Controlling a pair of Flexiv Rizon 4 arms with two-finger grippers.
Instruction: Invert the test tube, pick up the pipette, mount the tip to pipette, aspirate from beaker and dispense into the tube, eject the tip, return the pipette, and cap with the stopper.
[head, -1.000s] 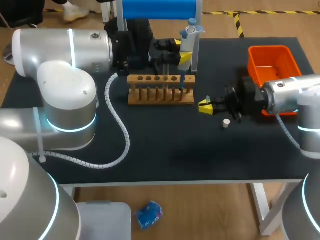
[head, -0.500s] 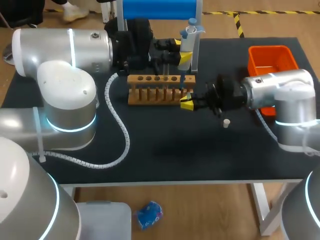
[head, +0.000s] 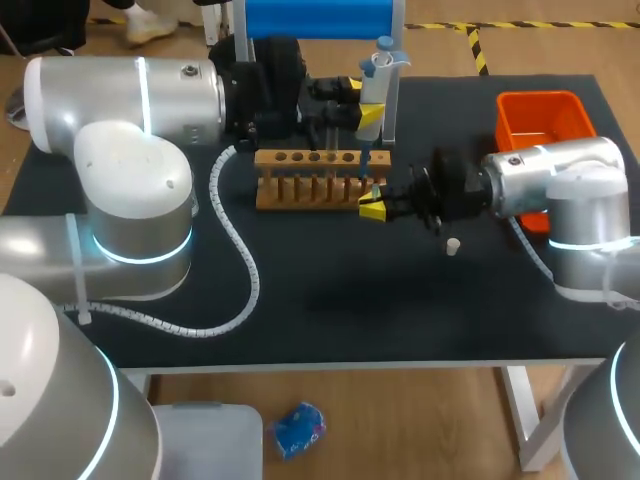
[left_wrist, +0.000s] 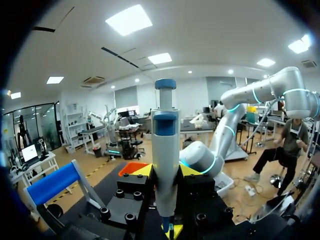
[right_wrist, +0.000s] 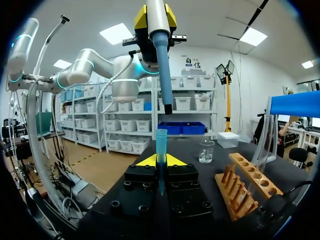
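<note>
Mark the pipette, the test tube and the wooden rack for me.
pipette (left_wrist: 165, 160): left wrist view, on its white body below the blue collar.
test tube (right_wrist: 161, 142): right wrist view, on its upper part, just under the open rim.
wooden rack (head: 300, 203): head view, on its lower front rail.

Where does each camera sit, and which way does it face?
Head view: above and behind, looking down on the table; left arm and right arm show.
Left wrist view: on the left arm, looking along the left gripper, shut on the pipette.
Right wrist view: on the right arm, looking along the right gripper, shut on the blue tip.
Shared: all three show the pipette.
</note>
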